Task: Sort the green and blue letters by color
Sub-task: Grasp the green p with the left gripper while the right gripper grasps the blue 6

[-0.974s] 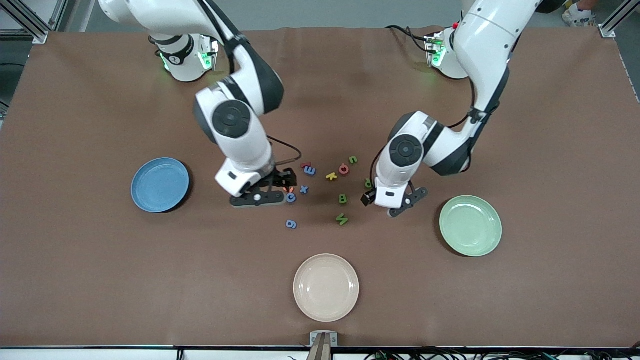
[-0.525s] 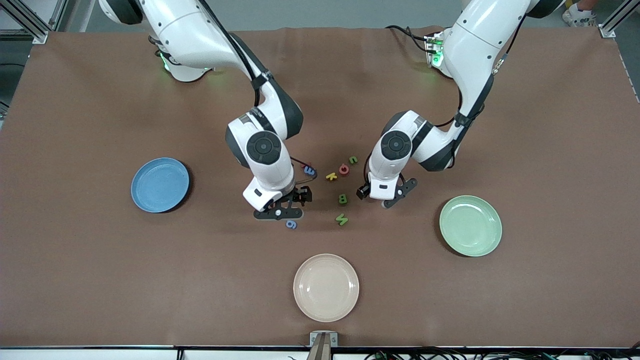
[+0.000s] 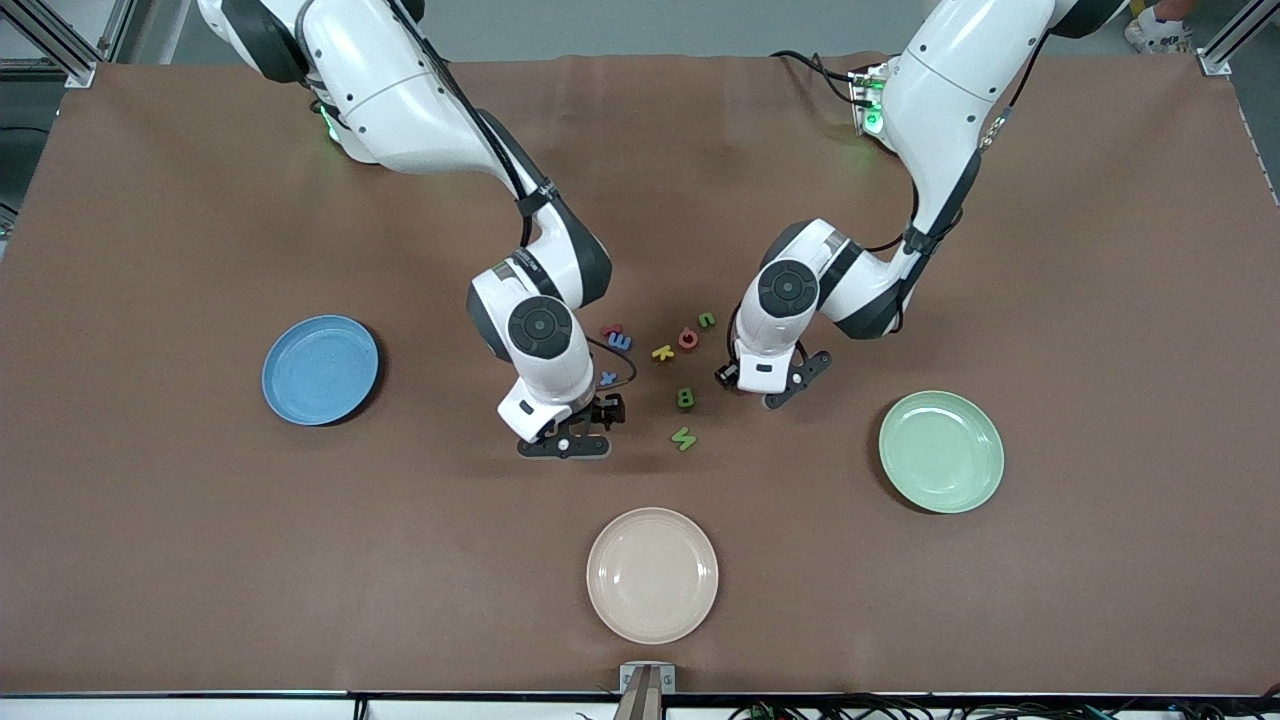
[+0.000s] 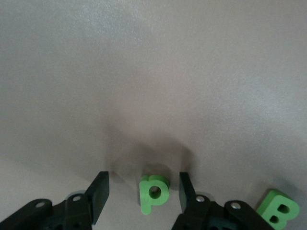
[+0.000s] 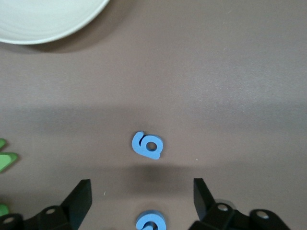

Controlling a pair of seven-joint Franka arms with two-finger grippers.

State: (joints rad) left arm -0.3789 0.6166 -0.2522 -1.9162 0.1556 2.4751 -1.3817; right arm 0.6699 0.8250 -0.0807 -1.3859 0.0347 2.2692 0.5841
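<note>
Front view: the right pincer (image 3: pixel 566 440) covers the small flat blue letter G (image 5: pixel 147 145), which appears only in the right wrist view. There, a second small blue letter (image 5: pixel 150 223) is cut by the picture's edge and cannot be read, as are flat green pieces (image 5: pixel 5 160) at the margin and the pale cream round plate (image 5: pixel 43 19), seen only as an arc. The left pincer (image 3: pixel 757 388) hides the small flat green letter P (image 4: pixel 153 192) in the front view. In the left wrist view, the green letter B (image 4: pixel 279 211) is clipped by the frame. The dark red letter (image 3: pixel 611 330) beside the right arm's wrist is too small to read.
</note>
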